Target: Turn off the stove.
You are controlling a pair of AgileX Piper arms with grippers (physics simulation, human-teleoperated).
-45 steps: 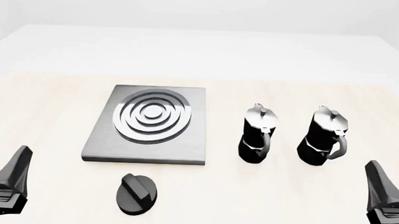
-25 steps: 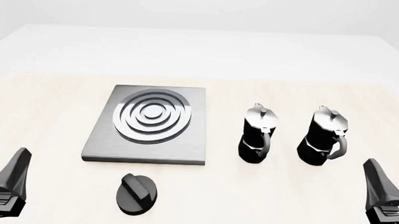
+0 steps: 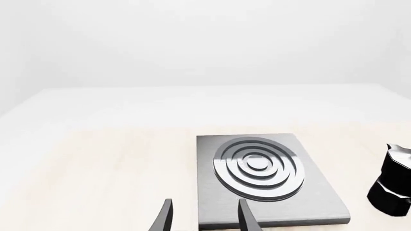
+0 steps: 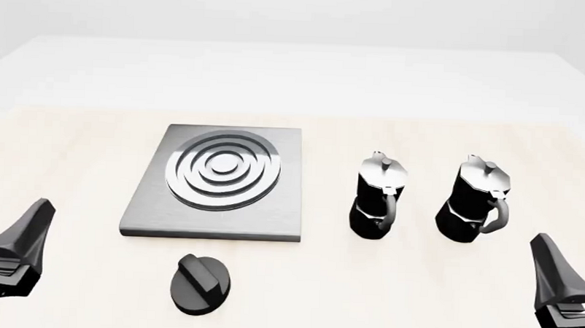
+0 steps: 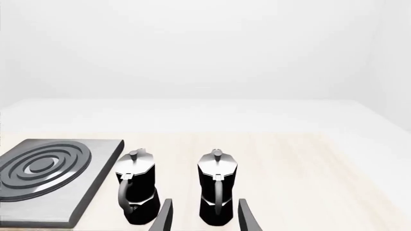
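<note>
The left gripper (image 4: 15, 250) is hanging over the bench's (image 4: 69, 149) near-left corner, fingers parted and empty. Only the front view is showing the knob (image 4: 201, 284), lying just near of the stove (image 4: 219, 182). Two moka pots (image 5: 174, 187) are standing right of it, filling the wrist view of the right gripper (image 5: 204, 217), likewise spread and empty.

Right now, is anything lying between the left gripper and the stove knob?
No. In the front view, only bare table separates the left gripper from the knob; the stove slab sits farther back.
</note>
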